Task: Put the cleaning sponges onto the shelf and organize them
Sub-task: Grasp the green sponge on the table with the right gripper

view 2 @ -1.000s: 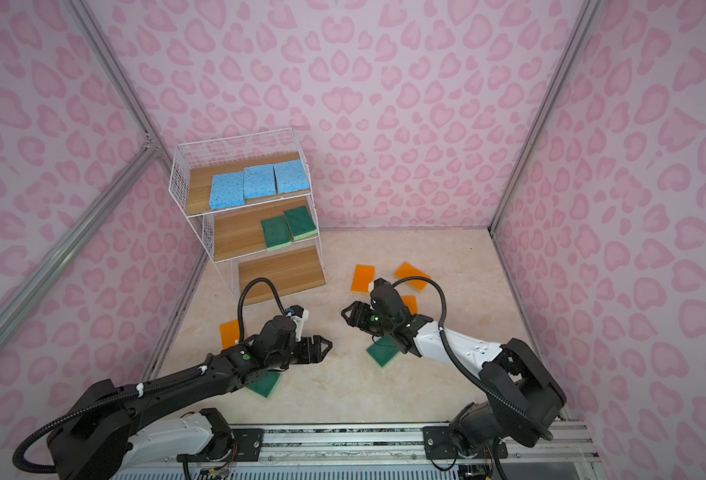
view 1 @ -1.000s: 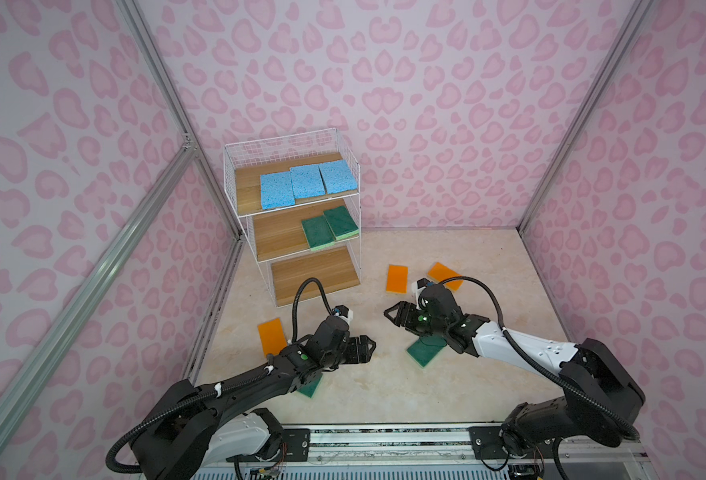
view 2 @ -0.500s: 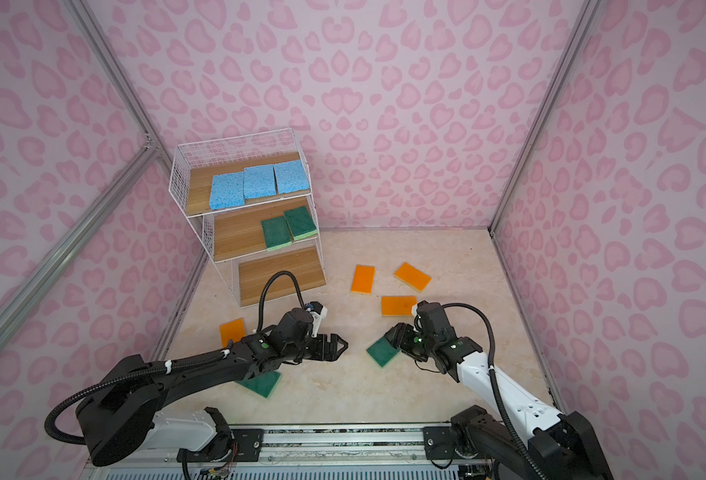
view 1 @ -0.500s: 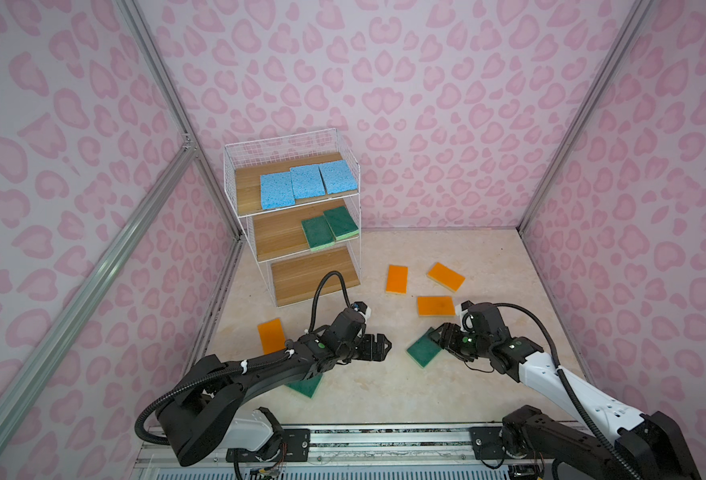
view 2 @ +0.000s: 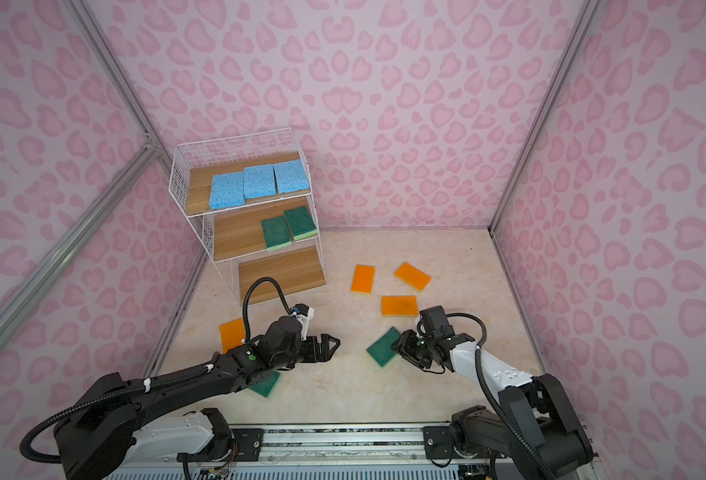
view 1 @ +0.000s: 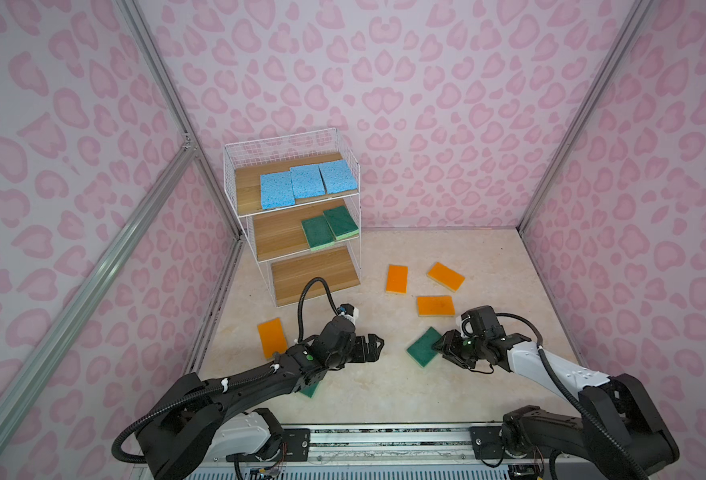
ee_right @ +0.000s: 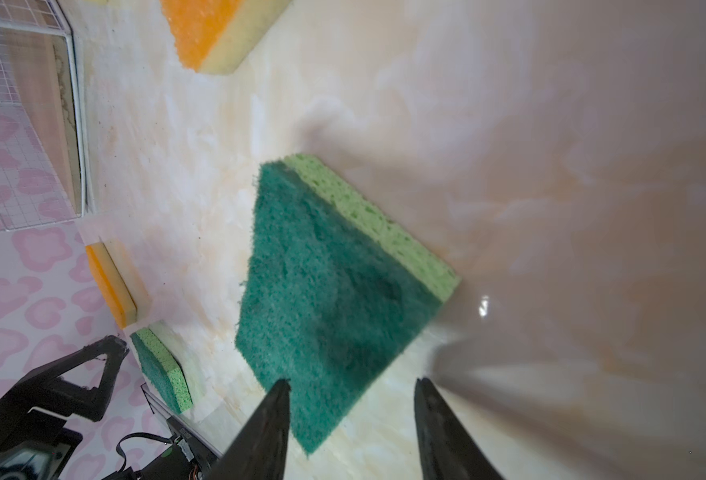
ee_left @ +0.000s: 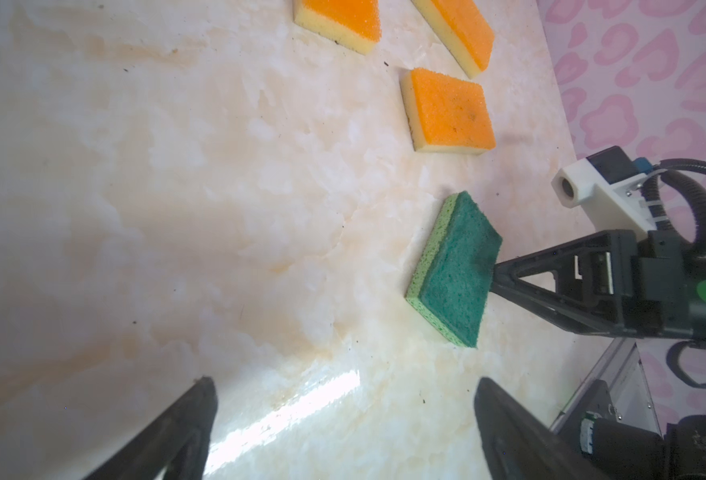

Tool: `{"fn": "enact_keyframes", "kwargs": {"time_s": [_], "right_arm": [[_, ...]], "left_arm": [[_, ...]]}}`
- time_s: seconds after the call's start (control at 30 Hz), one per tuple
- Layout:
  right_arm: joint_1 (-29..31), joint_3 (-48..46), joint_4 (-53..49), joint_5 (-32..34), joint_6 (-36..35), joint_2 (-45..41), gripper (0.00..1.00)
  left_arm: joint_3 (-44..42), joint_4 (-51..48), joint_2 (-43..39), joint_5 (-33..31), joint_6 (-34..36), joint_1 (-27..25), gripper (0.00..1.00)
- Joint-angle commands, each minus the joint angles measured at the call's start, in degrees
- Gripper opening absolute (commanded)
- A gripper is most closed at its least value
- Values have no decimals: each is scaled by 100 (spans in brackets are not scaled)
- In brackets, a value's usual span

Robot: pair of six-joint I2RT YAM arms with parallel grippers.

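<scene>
Three blue sponges point(view 1: 307, 181) lie on the shelf's point(view 1: 314, 274) top board and two green sponges point(view 1: 318, 232) on its middle board. On the floor point(view 1: 488, 257) by the shelf lie two more green sponges and four orange sponges point(view 1: 397, 279): eleven sponges, one shelf

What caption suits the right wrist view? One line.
Right claw open at a corner of a dark green sponge, orange sponges and wire shelf beyond.
</scene>
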Motion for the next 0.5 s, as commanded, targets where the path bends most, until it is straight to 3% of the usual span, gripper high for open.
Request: {"fn": "enact_keyframes", "kwargs": {"time_s": [0.0,0.1,0.47], "right_arm": [[-10,75,192,42,-159,158,49],[-14,140,227,160,-208,313,45],[-7,243,577,186,-200,702,6]], "left_arm": [[-117,142,-150,-225,-145,-4,97],[-250,148,-283,-324,-242,-4,97],[-809,785,-1096,-515,-648,-4,97]]}}
